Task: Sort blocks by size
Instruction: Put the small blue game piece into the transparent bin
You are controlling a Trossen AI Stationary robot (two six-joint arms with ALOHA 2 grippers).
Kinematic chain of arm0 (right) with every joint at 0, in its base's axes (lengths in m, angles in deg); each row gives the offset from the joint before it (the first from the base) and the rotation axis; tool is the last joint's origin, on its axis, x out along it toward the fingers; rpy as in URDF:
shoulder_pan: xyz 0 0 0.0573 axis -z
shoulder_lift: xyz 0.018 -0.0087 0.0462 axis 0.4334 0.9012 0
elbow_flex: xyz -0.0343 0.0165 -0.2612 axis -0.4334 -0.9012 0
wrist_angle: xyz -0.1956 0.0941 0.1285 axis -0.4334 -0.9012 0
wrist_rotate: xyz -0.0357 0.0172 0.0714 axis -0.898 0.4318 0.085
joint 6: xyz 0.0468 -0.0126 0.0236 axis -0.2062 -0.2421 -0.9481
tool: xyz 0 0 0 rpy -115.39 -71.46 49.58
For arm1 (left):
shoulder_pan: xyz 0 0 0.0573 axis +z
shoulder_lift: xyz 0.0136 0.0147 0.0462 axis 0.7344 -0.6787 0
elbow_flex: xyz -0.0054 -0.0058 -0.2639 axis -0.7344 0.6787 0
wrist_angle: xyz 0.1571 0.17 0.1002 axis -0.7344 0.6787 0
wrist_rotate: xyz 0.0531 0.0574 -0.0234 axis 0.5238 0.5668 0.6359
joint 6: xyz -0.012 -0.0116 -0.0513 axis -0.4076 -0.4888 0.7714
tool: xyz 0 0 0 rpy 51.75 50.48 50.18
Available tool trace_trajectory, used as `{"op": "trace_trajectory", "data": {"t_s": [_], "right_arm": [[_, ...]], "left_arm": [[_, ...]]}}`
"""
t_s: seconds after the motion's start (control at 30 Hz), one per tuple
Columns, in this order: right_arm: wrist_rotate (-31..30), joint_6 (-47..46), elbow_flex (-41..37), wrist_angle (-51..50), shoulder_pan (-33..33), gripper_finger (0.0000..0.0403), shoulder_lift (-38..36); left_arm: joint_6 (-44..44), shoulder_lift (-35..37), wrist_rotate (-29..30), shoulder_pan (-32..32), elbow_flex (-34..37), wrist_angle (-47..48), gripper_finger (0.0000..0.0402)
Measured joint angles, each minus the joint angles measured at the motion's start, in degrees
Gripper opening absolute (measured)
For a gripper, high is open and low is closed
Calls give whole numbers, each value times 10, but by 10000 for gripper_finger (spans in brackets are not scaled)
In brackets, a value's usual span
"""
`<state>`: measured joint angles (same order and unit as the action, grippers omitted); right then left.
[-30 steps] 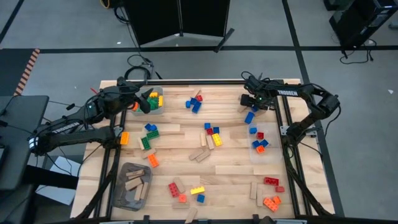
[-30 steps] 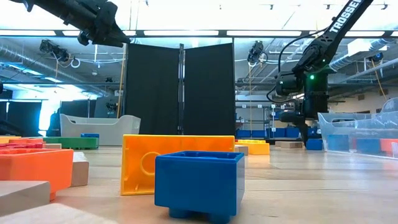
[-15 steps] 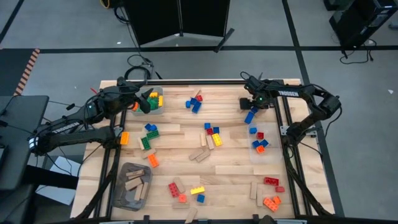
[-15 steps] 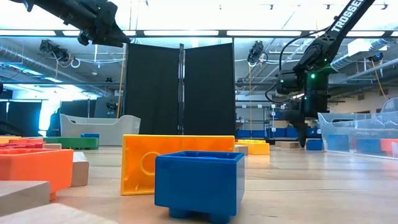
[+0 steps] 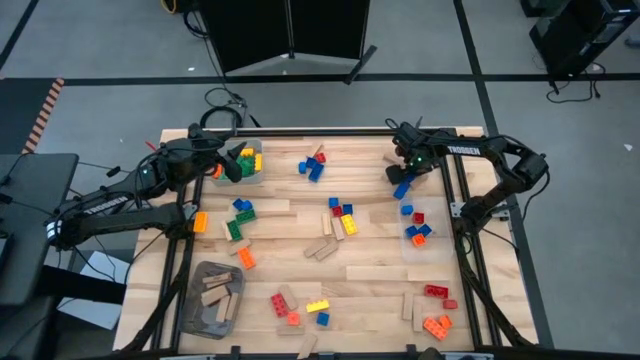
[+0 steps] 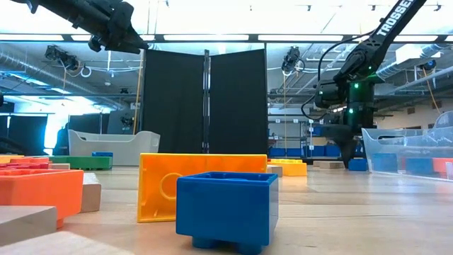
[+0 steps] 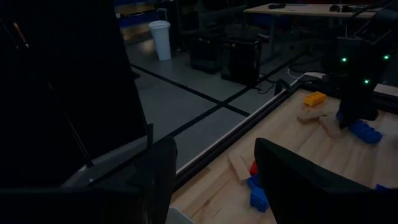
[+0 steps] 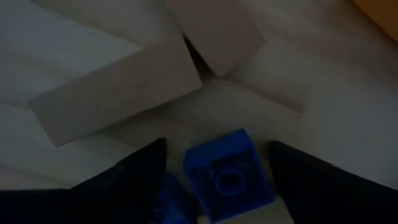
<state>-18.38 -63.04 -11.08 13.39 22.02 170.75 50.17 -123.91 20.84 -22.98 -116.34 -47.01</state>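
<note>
We're maybe halfway: some blocks point(image 5: 338, 215) sit binned, plenty still litter the desk point(image 5: 370, 275). Our right hand point(image 5: 405, 172), fingers apart, straddles a blue block point(image 8: 227, 175); left hand point(image 5: 228, 165) hovers parted, empty.

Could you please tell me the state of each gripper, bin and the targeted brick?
right gripper: open, straddling blue brick.
blue brick: on table, ungripped.
left gripper: open, empty, above clear bin.
clear bin: holds bricks.
grey tray: holds wooden pieces.
</note>
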Motion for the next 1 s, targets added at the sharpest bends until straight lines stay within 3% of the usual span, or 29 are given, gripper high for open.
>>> {"op": "trace_trajectory", "data": {"t_s": [0.57,0.8,1.0], "right_arm": [[-12,-2,0,-5,0,154,0],[-12,-37,5,-5,-3,153,-6],[-17,-53,59,-56,-14,156,-53]], "left_arm": [[0,0,0,0,0,-19,224],[1,0,0,0,0,-26,224],[0,0,0,0,0,-26,224]]}}
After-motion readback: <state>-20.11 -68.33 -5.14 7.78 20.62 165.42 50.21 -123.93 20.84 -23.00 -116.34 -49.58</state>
